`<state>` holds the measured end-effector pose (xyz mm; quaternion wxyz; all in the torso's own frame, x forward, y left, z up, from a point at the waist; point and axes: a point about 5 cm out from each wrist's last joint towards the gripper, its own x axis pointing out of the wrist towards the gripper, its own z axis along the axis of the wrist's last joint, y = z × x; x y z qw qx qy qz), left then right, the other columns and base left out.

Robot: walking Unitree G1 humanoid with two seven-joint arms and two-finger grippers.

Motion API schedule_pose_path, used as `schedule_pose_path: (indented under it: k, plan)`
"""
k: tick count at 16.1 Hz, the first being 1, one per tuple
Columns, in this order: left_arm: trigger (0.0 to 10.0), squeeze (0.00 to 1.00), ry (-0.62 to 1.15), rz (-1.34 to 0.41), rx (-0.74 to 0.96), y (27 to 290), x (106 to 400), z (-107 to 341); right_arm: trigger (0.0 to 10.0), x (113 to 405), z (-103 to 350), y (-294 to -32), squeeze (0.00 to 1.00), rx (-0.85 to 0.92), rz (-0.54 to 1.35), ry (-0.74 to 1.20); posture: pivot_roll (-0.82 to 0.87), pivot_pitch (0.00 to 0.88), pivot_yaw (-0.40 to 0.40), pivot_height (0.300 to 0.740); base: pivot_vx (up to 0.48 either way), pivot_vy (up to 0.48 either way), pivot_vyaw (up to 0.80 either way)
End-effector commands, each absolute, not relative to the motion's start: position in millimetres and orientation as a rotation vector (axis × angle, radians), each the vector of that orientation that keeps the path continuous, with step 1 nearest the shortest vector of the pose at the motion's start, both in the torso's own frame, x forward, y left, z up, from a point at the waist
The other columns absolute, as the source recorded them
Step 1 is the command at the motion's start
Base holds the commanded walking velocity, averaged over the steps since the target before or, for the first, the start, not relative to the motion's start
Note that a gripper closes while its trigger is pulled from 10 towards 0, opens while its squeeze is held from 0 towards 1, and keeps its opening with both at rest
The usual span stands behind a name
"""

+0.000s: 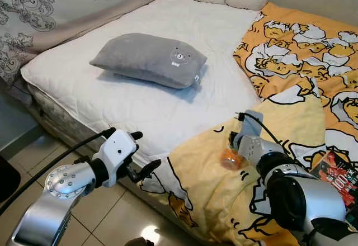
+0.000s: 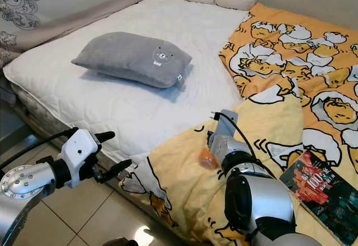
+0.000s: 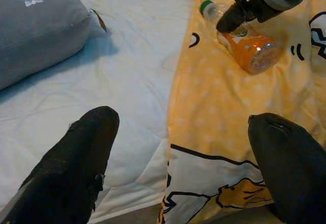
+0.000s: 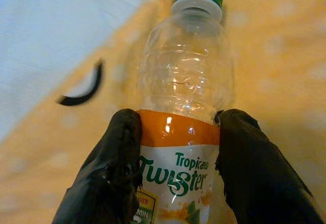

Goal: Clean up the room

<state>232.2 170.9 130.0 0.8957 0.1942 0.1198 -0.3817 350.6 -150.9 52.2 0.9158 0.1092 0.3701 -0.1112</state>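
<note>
A bed (image 1: 140, 106) with a white mattress spans the scene, a yellow cartoon blanket (image 1: 291, 89) over its right half. A grey pillow (image 1: 150, 59) lies on the far left part. A magazine (image 1: 335, 173) rests at the near right. The left gripper (image 1: 137, 154) hovers at the bed's near edge, fingers apart. The right gripper (image 4: 175, 158) is clamped on a Tropicana Twister bottle (image 4: 186, 112) just above the blanket.

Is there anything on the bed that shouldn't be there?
Yes. An empty plastic bottle is held just above the yellow blanket, with the right gripper closed around it. A magazine lies on the blanket.
</note>
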Motion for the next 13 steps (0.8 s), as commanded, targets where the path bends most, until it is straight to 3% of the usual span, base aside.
schedule_pose_path:
  k: [1,3,5,6,7,9,10,13]
  plan:
    - [10.0,0.00,0.237,-0.777,0.407,170,236,130,0.0,360,65,-149,0.00,0.285,-0.181,0.689,0.03,0.000,0.049,0.740,0.000,0.000,0.00]
    - [10.0,0.00,0.241,-0.769,0.395,169,237,124,0.0,370,81,-153,0.00,0.345,-0.139,0.572,0.01,0.000,0.065,0.740,0.000,0.000,0.00]
    - [10.0,0.00,0.240,-0.773,0.384,165,239,121,0.1,383,110,-166,0.00,0.536,-0.133,0.344,-0.01,0.000,0.079,0.740,0.000,0.000,0.00]
    - [10.0,0.00,0.239,-0.773,0.381,164,239,120,1.9,385,115,-169,0.00,0.580,-0.130,0.301,-0.01,0.000,0.079,0.740,0.000,0.000,0.00]
    - [10.0,0.00,0.236,-0.772,0.379,163,240,119,2.4,388,129,-178,0.00,0.698,-0.122,0.173,-0.01,0.000,0.083,0.740,0.000,0.000,0.00]
    - [10.0,0.00,0.229,-0.768,0.376,162,241,119,1.8,389,141,-189,0.00,0.778,-0.112,0.056,-0.01,0.000,0.081,0.740,0.000,0.000,0.00]
    - [10.0,0.00,0.221,-0.759,0.371,162,242,119,0.0,389,153,-197,0.00,0.832,-0.085,-0.057,-0.01,0.000,0.079,0.740,0.000,0.000,0.00]
    - [10.0,0.00,0.214,-0.736,0.351,162,242,117,0.0,386,167,-203,0.00,0.955,-0.001,-0.212,0.00,0.000,0.063,0.740,0.000,0.000,0.00]
